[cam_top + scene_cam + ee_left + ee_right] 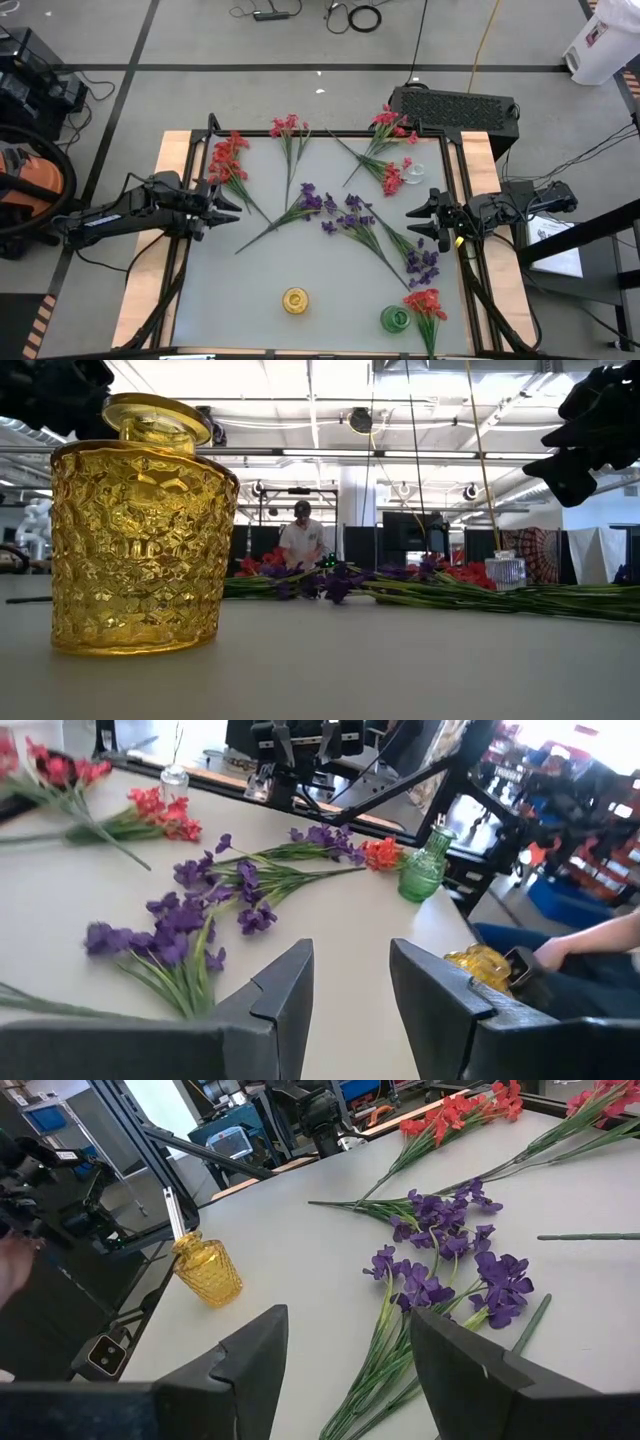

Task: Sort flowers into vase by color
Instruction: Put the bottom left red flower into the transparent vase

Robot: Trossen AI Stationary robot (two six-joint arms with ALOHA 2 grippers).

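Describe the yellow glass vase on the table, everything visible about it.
The yellow glass vase is a squat, translucent amber jar with a faceted, hammered-looking body, a narrow neck and a flared round rim. It stands upright and empty near the front edge of the white table, left of the green glass vase. No flower or gripper touches it; only the tabletop does.

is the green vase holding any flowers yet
No: the green vase is empty; the flowers lie on the table.
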